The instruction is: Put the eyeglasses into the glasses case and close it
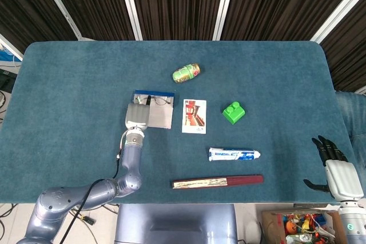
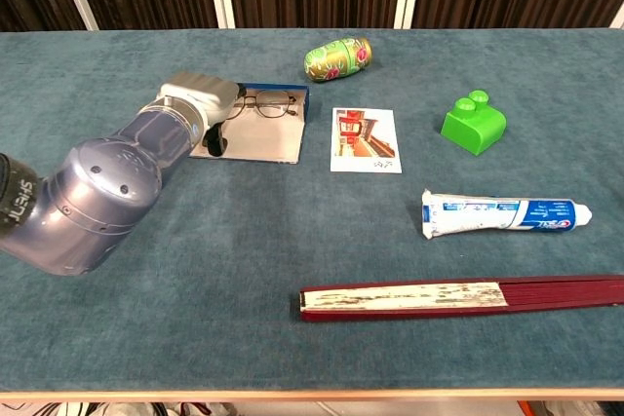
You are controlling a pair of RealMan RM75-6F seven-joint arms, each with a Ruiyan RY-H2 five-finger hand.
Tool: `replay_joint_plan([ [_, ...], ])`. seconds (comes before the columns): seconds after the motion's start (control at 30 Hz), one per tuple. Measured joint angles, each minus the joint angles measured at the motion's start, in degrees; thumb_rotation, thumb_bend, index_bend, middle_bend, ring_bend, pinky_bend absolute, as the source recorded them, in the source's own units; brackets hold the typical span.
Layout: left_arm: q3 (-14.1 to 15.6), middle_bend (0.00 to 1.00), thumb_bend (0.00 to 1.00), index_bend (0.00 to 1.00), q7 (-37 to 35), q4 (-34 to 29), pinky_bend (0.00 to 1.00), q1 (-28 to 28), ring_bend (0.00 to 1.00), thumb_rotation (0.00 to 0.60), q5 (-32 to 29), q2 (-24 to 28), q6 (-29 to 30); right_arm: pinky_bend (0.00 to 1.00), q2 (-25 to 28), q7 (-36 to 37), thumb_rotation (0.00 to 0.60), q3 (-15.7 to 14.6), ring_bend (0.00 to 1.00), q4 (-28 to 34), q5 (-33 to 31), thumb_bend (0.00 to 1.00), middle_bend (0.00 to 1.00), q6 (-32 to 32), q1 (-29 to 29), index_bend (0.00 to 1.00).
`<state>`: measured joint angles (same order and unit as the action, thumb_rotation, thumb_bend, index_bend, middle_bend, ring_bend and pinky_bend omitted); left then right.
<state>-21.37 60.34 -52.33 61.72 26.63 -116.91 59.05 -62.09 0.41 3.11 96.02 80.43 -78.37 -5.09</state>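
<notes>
The glasses case (image 1: 161, 118) lies open on the blue table left of centre, with a grey lining and a blue far rim; the chest view shows the case (image 2: 263, 141) too. Thin-rimmed eyeglasses (image 1: 160, 101) rest on its far part, along the blue rim, also seen as eyeglasses (image 2: 267, 104) from the chest. My left hand (image 1: 137, 116) lies over the case's left end, its back up, next to the left lens. From the chest the left hand (image 2: 198, 100) shows one dark fingertip (image 2: 216, 141) pointing down onto the lining; another shows at the hand's far end, by the blue rim. My right hand (image 1: 337, 170) hangs off the table's near right corner, fingers spread, holding nothing.
A green patterned can (image 1: 186, 72) lies beyond the case. A photo card (image 1: 194, 116) sits just right of it, then a green block (image 1: 233, 112). Nearer are a toothpaste tube (image 1: 233, 154) and a folded fan (image 1: 217, 182). A box of toys (image 1: 297, 226) stands below the table edge.
</notes>
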Motion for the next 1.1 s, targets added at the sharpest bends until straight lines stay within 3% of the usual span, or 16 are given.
replay_joint_plan([
  [0.27, -0.07, 0.73, 0.46, 0.0, 0.09, -1.08, 0.79, -0.25, 0.7, 0.6, 0.85, 0.22, 0.52, 0.18, 0.01, -0.02, 0.6, 0.06, 0.04, 0.07, 0.02, 0.1, 0.0, -0.12, 0.02, 0.05],
  [0.5, 0.84, 0.71, 0.46, 0.0, -0.62, -7.29, 0.78, -1.55, 0.68, 0.6, 3.72, 2.12, 3.43, 0.18, -0.02, 0.0, 0.6, 0.0, 0.04, 0.1, 0.22, 0.1, 0.0, -0.07, -0.04, 0.05],
  [0.6, 1.47, 0.6, 0.41, 0.03, -1.43, -11.13, 0.66, -2.71, 0.55, 0.6, 5.51, 3.72, 5.35, 0.18, 0.0, 0.08, 0.6, -0.01, 0.04, 0.06, 0.31, 0.1, 0.0, -0.05, -0.06, 0.05],
  [0.8, 3.27, 0.26, 0.25, 0.08, -3.32, -20.08, 0.19, -5.66, 0.13, 0.6, 7.68, 7.88, 6.7, 0.18, 0.02, 0.39, 0.6, -0.05, 0.04, 0.03, 0.37, 0.1, 0.0, -0.02, -0.05, 0.05],
  [0.9, 4.45, 0.18, 0.19, 0.11, -4.47, -24.96, 0.11, -7.12, 0.04, 0.6, 8.44, 10.63, 6.25, 0.18, 0.11, 0.57, 0.6, -0.07, 0.04, 0.17, 0.32, 0.1, 0.0, 0.05, -0.03, 0.05],
  [1.1, 7.65, 0.15, 0.16, 0.11, -8.07, -28.71, 0.1, -9.23, 0.04, 0.6, 12.38, 14.9, 3.89, 0.18, 0.25, 0.84, 0.6, -0.11, 0.04, 0.37, 0.18, 0.1, 0.0, 0.34, -0.08, 0.05],
])
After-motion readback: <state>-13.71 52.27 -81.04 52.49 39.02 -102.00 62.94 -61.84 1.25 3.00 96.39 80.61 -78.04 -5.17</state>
